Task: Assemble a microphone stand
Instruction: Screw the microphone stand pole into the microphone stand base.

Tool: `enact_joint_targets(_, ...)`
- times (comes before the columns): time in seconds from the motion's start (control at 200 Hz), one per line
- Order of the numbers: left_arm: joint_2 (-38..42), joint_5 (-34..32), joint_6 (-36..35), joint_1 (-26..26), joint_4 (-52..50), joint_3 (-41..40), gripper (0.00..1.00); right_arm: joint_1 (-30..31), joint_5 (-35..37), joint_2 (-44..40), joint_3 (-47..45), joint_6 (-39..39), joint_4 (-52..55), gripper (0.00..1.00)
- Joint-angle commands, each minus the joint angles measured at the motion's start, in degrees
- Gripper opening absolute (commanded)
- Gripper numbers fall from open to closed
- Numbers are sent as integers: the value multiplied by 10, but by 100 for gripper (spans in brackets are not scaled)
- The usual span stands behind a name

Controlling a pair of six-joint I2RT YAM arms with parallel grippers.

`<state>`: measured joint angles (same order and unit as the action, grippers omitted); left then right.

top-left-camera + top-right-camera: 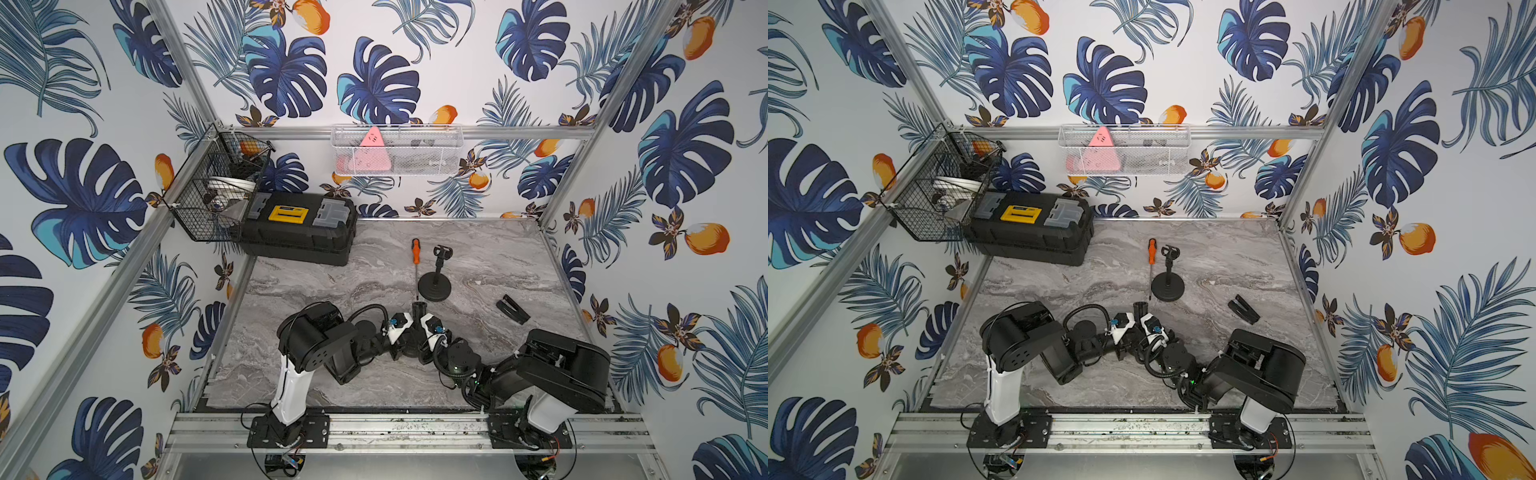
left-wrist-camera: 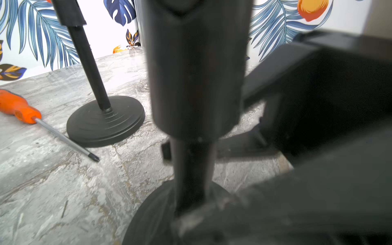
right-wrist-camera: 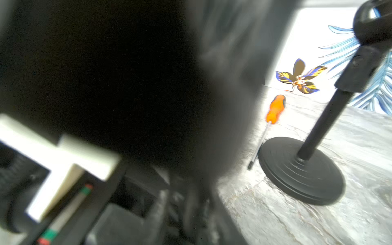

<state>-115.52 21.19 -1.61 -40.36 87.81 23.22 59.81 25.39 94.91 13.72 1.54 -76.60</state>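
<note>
Tabletop, nearer stand in left end effector

Grey-and-white marble veining on the table. Orange handle, silver shaft on the screwdriver. Black for the microphone stand and second stand. Black toolbox with yellow latch, grey clasps. White walls printed with blue leaves, orange fruit.

You had a toolbox at back left, a black basket beside it, a white basket on the back wall holding a pink triangle, and a screwdriver lying flat.
</note>
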Motion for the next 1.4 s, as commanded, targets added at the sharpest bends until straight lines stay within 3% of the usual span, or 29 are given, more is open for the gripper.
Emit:
enact_joint_targets(0.0, -7, -5, -3, 1, 3, 2, 12, 2, -32, -21, -4, 15, 65, 62)
enact_joint_targets(0.1, -11, -6, -5, 1, 3, 2, 11, 1, -60, -73, -7, 23, 118, 66)
enact_joint_targets(0.24, -13, -7, -7, 1, 4, 2, 11, -23, -132, -153, -26, 27, 169, 65)
enact_joint_targets(0.39, -8, -9, -9, 1, 3, -4, 11, -135, -317, -242, -43, 11, 244, 59)
enact_joint_targets(0.495, -6, -9, -8, 1, 3, -5, 11, -191, -427, -283, -32, 41, 301, 58)
enact_joint_targets(0.661, -2, -8, -6, 0, 3, -5, 11, -246, -554, -266, -4, 79, 334, 57)
enact_joint_targets(0.831, 1, -6, -7, 1, 3, -6, 12, -257, -605, -192, 15, 104, 289, 57)
enact_joint_targets(1.036, 3, -7, -7, 1, 3, -8, 13, -259, -616, -112, 27, 104, 189, 57)
enact_joint_targets(1.396, 8, -6, -9, 1, -4, -6, 14, -262, -627, -44, 60, 91, 128, 53)
